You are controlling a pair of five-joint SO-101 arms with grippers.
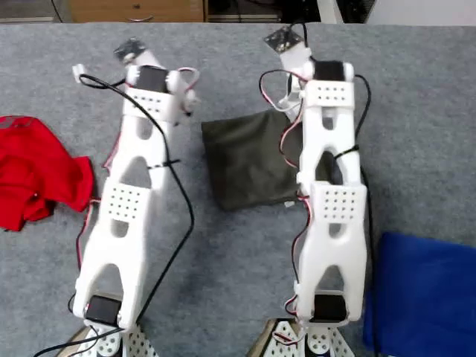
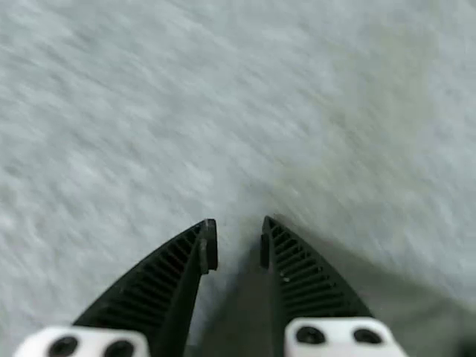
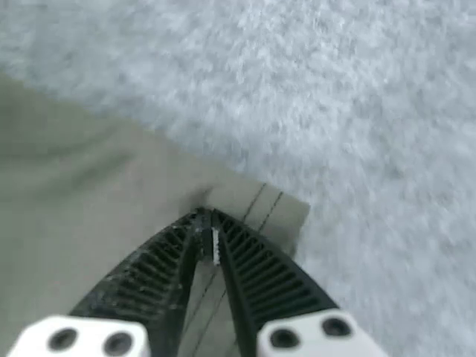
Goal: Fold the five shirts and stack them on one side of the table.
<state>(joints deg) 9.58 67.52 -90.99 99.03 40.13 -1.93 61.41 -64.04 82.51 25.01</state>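
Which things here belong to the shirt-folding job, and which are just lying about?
Job: olive shirt, folded, centre; red shirt, crumpled; blue shirt; left gripper; right gripper, on the olive shirt's corner.
Not the job: wooden cabinet behind the grey table.

I read high view as clock face. Folded shirt (image 1: 249,160) sits mid-bench (image 1: 223,245), between two arms. Left arm (image 1: 130,193) just beside it at 9 o'clock. Right arm (image 1: 331,186) lies over its 3 o'clock edge. Crumpled shirt (image 1: 33,175) at bench's 9 o'clock edge, well apart from folded shirt. Flat shirt (image 1: 424,294) at 4 o'clock corner, just beside right arm's base. Right claw (image 3: 204,223) on folded shirt's corner. Left claw (image 2: 238,242) over bare bench.
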